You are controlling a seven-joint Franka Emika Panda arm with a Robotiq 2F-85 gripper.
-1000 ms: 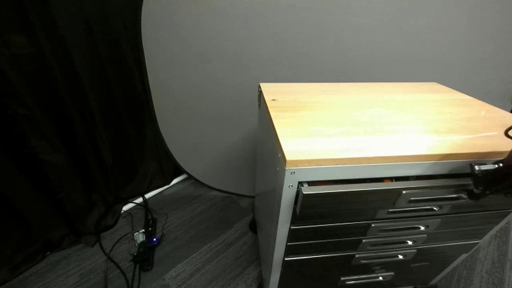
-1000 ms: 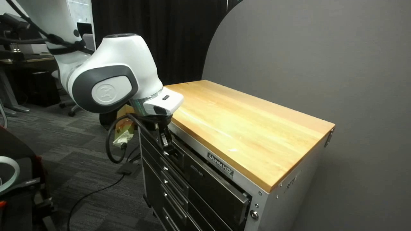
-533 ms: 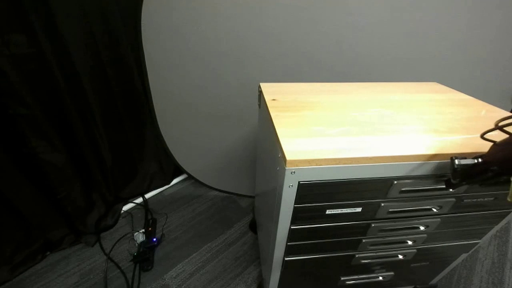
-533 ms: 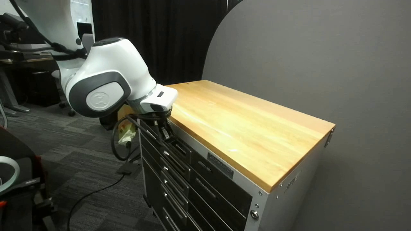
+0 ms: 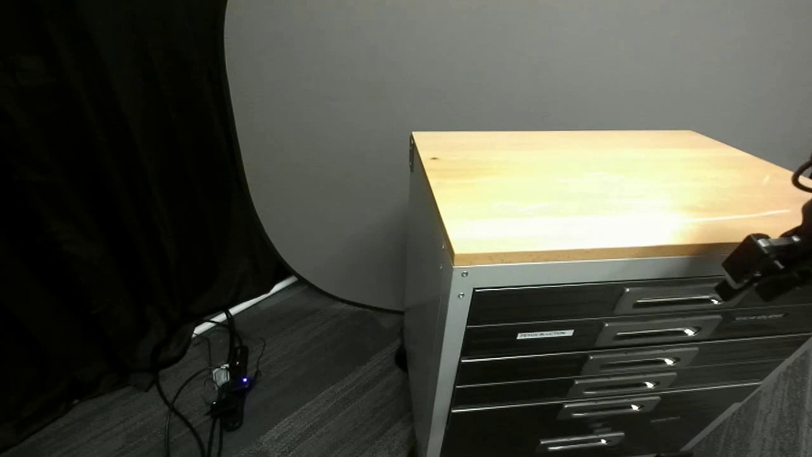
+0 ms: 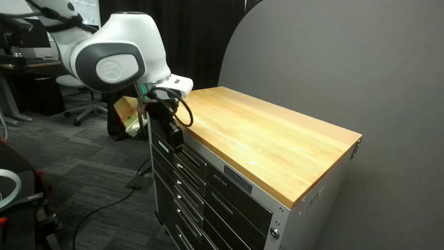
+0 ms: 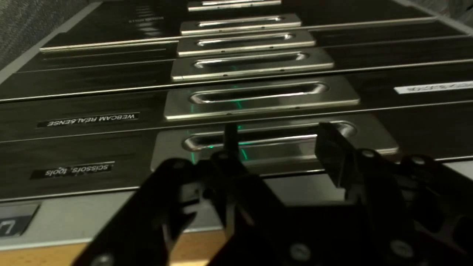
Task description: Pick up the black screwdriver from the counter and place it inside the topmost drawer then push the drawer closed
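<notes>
The topmost drawer sits flush in the cabinet, its dark front (image 5: 539, 306) visible in both exterior views and labelled "scissors, tools" in the wrist view. Above it lies the wooden counter (image 6: 270, 149), bare of tools in both exterior views. The black screwdriver is hidden or out of view. My gripper (image 7: 279, 138) stands open with nothing between its fingers, in front of the top drawer's silver handle (image 7: 295, 147). In an exterior view the gripper (image 5: 748, 293) hangs near that handle at the right edge; whether it touches the handle I cannot tell.
Several lower drawers with silver handles (image 5: 647, 331) fill the cabinet front below. Cables (image 6: 180, 104) loop around the wrist. A grey panel (image 6: 329, 69) rises behind the counter. On the floor lies a power strip (image 5: 235, 387) with cords.
The topmost drawer was ajar a second ago and went flush by half a second ago. Since then the arm has risen, and the gripper has opened.
</notes>
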